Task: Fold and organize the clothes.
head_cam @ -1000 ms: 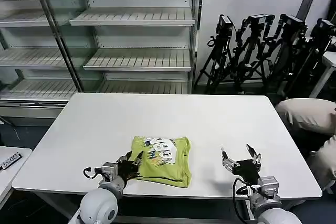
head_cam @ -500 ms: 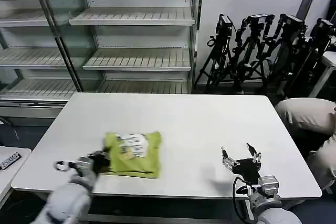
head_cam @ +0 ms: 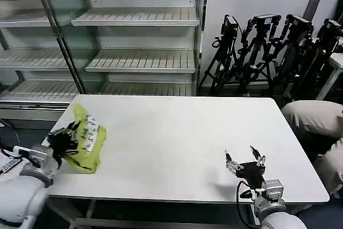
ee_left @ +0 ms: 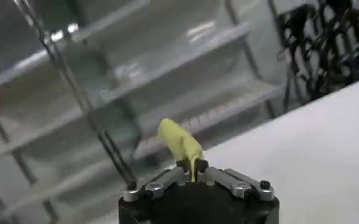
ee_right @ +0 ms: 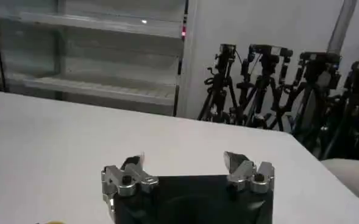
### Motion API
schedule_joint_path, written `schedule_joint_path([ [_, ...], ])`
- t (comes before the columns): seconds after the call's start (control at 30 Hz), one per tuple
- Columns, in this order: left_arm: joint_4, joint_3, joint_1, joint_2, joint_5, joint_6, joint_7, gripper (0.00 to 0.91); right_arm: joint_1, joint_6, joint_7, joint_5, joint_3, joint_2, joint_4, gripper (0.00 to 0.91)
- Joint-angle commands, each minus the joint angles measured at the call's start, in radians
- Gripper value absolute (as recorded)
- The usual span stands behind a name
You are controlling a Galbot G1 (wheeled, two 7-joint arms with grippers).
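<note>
The lime shirt [head_cam: 87, 139] hangs folded at the table's left edge, a white print showing on it, and it droops over the table top. My left gripper [head_cam: 65, 139] is shut on one edge of it; in the left wrist view a strip of lime fabric [ee_left: 180, 143] rises from between the closed fingers of that gripper [ee_left: 192, 164]. My right gripper [head_cam: 244, 160] hovers open above the table near its front right, and in its own view it [ee_right: 185, 163] has nothing between the fingers.
The white table [head_cam: 182, 132] spreads between the two arms. Metal shelving [head_cam: 139, 41] stands behind it and several camera tripods [head_cam: 273, 46] at the back right. A person's beige-trousered knee [head_cam: 316, 119] is at the table's right edge.
My left gripper has carried the shirt from the table's front centre leftward to the left edge, lifting it so it hangs. The right gripper has stayed put.
</note>
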Motion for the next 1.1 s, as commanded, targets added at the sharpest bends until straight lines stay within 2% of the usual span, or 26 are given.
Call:
schedule_joint_path([
  [0.03, 0.036, 0.894, -0.111, -0.451, 0.169, -0.004, -0.143, 0.01, 0.0, -0.006, -0.003, -0.004, 0.02, -0.001, 0.012, 0.907],
  [0.13, 0.204, 0.927, -0.193, -0.52, 0.176, -0.004, -0.163, 0.01, 0.013, -0.002, -0.022, 0.001, 0.037, -0.009, 0.022, 0.907],
  [0.23, 0.3, 0.914, -0.265, -0.562, 0.104, -0.003, -0.24, 0.01, 0.04, -0.062, -0.043, -0.007, 0.071, -0.014, 0.029, 0.907],
  [0.3, 0.329, 0.893, -0.32, -0.587, 0.013, -0.002, -0.332, 0.01, 0.061, 0.021, -0.034, 0.059, 0.075, -0.02, 0.019, 0.907],
  [0.43, 0.354, 0.866, -0.389, -0.618, -0.124, -0.002, -0.467, 0.02, 0.123, 0.008, -0.038, 0.075, 0.089, -0.028, 0.001, 0.907],
  [0.47, 0.358, 0.862, -0.407, -0.63, -0.16, -0.003, -0.523, 0.907, 0.138, 0.007, -0.04, 0.079, 0.088, -0.033, -0.006, 0.907],
  [0.6, 0.346, 0.827, -0.438, -0.657, -0.235, -0.006, -0.605, 0.907, 0.169, -0.001, -0.06, 0.078, 0.08, -0.046, -0.019, 0.907],
  [0.73, 0.272, 0.779, -0.442, -0.613, -0.265, -0.007, -0.552, 0.907, 0.196, -0.006, -0.073, 0.078, 0.067, -0.051, -0.034, 0.907],
  [0.87, 0.201, 0.705, -0.435, -0.522, -0.245, -0.008, -0.452, 0.907, 0.22, 0.002, -0.074, 0.074, 0.063, -0.047, -0.067, 0.907],
  [1.03, 0.148, 0.511, -0.401, -0.389, -0.243, -0.008, -0.349, 0.907, 0.24, 0.022, -0.078, 0.053, 0.052, -0.036, -0.111, 0.907],
  [1.1, 0.179, 0.393, -0.36, -0.317, -0.107, -0.04, -0.201, 0.907, 0.243, 0.039, -0.083, 0.059, 0.05, -0.034, -0.121, 0.907],
])
